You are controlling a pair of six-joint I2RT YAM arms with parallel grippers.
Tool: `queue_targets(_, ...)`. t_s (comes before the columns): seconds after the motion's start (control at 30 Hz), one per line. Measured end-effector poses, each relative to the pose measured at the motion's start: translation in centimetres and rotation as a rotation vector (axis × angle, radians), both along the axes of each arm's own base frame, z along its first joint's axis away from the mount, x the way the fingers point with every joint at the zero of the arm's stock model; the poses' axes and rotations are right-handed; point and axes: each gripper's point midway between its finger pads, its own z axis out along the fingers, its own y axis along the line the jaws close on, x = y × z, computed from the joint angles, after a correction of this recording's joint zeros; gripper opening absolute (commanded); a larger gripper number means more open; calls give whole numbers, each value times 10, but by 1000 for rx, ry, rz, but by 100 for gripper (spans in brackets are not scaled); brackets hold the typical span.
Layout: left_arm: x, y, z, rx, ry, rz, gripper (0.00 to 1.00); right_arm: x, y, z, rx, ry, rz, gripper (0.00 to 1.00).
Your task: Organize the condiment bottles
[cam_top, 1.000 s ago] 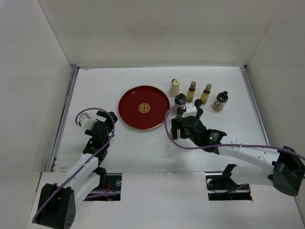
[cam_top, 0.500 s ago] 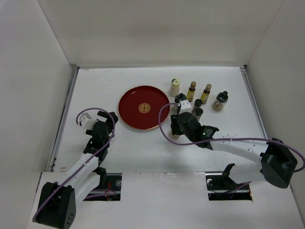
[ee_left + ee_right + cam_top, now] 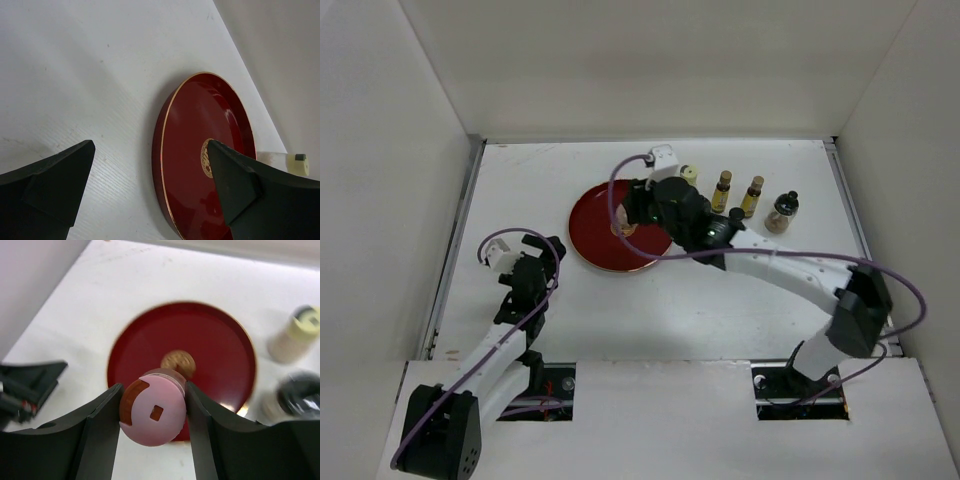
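My right gripper (image 3: 152, 412) is shut on the pink-capped bottle (image 3: 155, 415), gripping it by its cap and holding it over the red round tray (image 3: 210, 335). From the top view the right gripper (image 3: 632, 212) hangs above the tray (image 3: 595, 235) and partly hides that bottle. A cream-capped bottle (image 3: 690, 174), two slim amber bottles (image 3: 723, 190) (image 3: 753, 196) and a dark-capped jar (image 3: 782, 211) stand to the tray's right. My left gripper (image 3: 523, 250) rests open left of the tray, holding nothing.
The left wrist view shows the tray's rim (image 3: 167, 125) close ahead and the cream-capped bottle (image 3: 292, 163) behind it. A dark-capped bottle (image 3: 300, 396) stands beside the tray. The right arm's forearm (image 3: 770, 262) crosses the table. White walls enclose three sides.
My right gripper closed on the pink-capped bottle among the bottles, then carried it left and back to above the red tray. The left arm has barely moved.
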Motion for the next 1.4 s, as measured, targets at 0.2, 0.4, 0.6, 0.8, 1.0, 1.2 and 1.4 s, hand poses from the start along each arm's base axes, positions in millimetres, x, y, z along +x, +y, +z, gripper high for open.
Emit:
queue_targets(0.2, -1, 2, 1, -3, -9, 7, 100, 62, 75, -37, -33, 13, 42, 44)
queue_targets(0.4, -2, 2, -1, -4, -7, 7, 100, 93, 108, -87, -83, 49, 50, 45)
queue_targets(0.6, -1, 2, -2, -11, -3, 7, 100, 113, 130, -101, -79, 37, 49, 45)
queue_targets(0.8, -1, 0, -4, -13, 4, 0, 100, 121, 140, -119, -104, 32, 45, 51)
queue_targets(1.0, -1, -1, -3, -17, 0, -5, 100, 116, 144, -132, -122, 42, 49, 74)
queue_targets(1.2, 0, -1, -1, -20, -10, -6, 100, 110, 146, -129, -86, 41, 58, 92)
queue_targets(1.4, 0, -1, 3, -23, -22, -7, 100, 61, 83, -77, -37, 30, 61, 59)
